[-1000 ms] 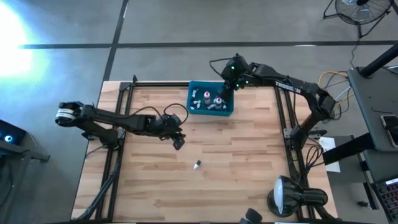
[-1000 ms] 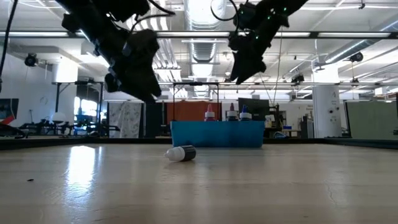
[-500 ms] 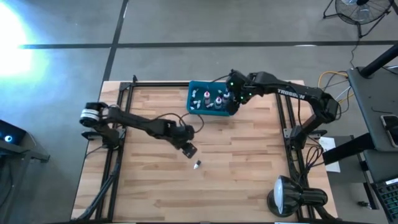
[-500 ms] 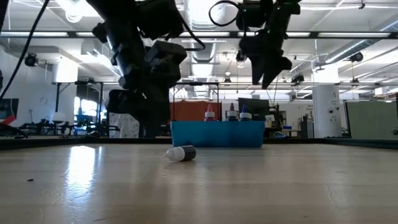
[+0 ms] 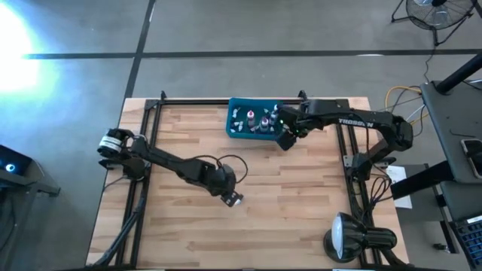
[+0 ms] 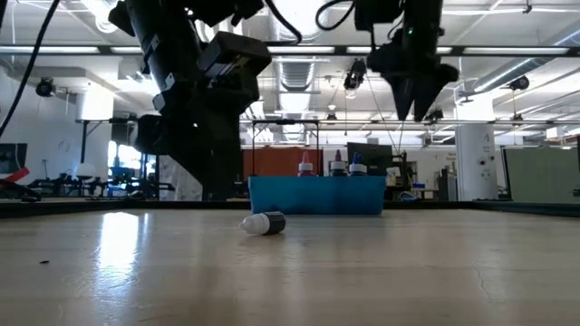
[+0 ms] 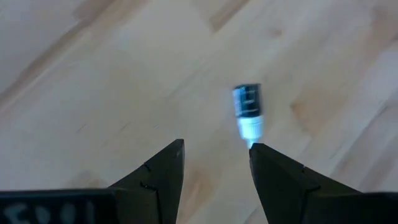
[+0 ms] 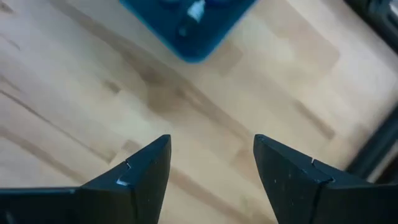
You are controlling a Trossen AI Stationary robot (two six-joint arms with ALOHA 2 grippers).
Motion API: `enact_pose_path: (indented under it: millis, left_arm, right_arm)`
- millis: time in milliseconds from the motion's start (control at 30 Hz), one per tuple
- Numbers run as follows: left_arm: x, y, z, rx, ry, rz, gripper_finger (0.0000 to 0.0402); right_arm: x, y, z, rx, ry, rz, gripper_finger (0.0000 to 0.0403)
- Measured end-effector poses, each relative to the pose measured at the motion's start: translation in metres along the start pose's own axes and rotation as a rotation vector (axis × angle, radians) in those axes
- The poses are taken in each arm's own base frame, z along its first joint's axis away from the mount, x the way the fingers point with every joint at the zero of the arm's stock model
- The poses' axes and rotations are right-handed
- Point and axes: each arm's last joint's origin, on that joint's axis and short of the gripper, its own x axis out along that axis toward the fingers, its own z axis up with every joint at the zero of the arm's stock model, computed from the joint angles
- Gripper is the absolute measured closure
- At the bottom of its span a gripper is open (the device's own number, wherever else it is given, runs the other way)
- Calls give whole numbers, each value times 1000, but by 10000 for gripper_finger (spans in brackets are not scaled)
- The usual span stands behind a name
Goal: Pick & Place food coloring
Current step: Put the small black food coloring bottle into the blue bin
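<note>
Food coloring is what I am sorting here, and one dark-bodied bottle (image 5: 237,199) is lying on its side on the wooden table (image 5: 301,218), well apart from the teal bin (image 5: 245,135) at the far edge. Several other bottles (image 6: 337,165) are standing inside that bin, their red and blue caps poking above its wall in the low view.

I am holding the left gripper (image 5: 228,194) just above the stray bottle. In the left wrist view its fingers are spread with nothing between them, and the bottle (image 7: 247,106) is sitting just beyond one fingertip (image 7: 264,163), not centred in the gap. The right gripper (image 5: 287,140) is hanging above the table just beside the bin's near corner, its fingers also parted and empty, with the bin's corner (image 8: 186,31) showing ahead of it.

My worry is the offset. If I am descending from this line, one finger could be landing on the cap or the rounded body, and a bottle lying on its side is likely to roll or squirt away. It is tiny too, so a closing pinch near the tapered cap may be slipping off. I should be shifting sideways to centre it first.
</note>
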Motion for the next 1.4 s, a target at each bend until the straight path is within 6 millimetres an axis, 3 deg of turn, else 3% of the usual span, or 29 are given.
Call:
enact_pose_path:
  millis: [300,533,833,1000,1400]
  left_arm:
    - [23,-18,-14,61,-21,-32,243]
    - [39,-35,-10,91,-16,-6,243]
    - [62,-37,-11,171,32,125,243]
    - [62,-38,-11,199,26,138,247]
    - [63,-32,-2,205,0,163,329]
  right_arm:
    - [-33,10,-40,157,-40,10,179]
    - [-39,16,-55,207,-43,11,179]
    - [-34,21,-63,208,-32,-3,179]
    - [-32,21,-64,206,-27,-11,179]
    - [-30,21,-64,206,-40,-19,179]
